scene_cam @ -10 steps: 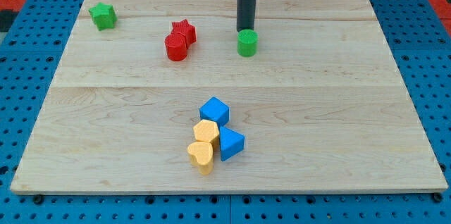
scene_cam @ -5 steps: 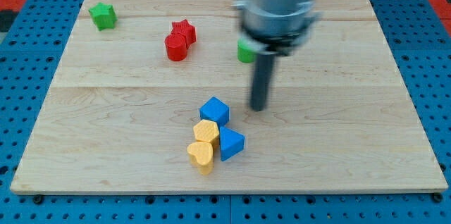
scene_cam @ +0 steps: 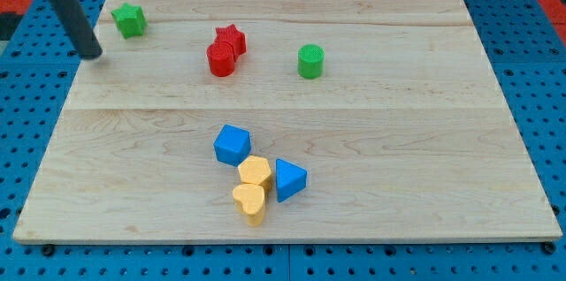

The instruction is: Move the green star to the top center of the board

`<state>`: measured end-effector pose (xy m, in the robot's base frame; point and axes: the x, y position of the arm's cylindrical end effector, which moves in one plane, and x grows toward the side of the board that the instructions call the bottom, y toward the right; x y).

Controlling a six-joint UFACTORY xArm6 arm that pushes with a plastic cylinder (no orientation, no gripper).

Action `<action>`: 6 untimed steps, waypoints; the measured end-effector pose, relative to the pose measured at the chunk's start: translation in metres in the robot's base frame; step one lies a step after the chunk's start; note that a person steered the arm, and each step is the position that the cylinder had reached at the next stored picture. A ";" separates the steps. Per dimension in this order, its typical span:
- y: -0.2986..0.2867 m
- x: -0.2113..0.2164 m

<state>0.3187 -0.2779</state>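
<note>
My tip (scene_cam: 91, 53) sits at the board's (scene_cam: 424, 131) left edge near the top-left corner, just below-left of the green star (scene_cam: 129, 20) and not touching it; it's a bare rod, nothing grasped. The star lies in the top-left corner, close to the top and left edges, with bare wood along the top edge rightward to top center. The red star (scene_cam: 232, 38) touching the red cylinder (scene_cam: 220, 59) and the green cylinder (scene_cam: 310, 61) sit lower, the blue cube (scene_cam: 233, 145), blue wedge (scene_cam: 289, 179), yellow block (scene_cam: 256, 172) and yellow heart (scene_cam: 250, 201) cluster near bottom center.
</note>
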 end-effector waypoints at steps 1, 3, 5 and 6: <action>0.037 -0.049; 0.099 -0.093; 0.172 -0.098; 0.221 -0.098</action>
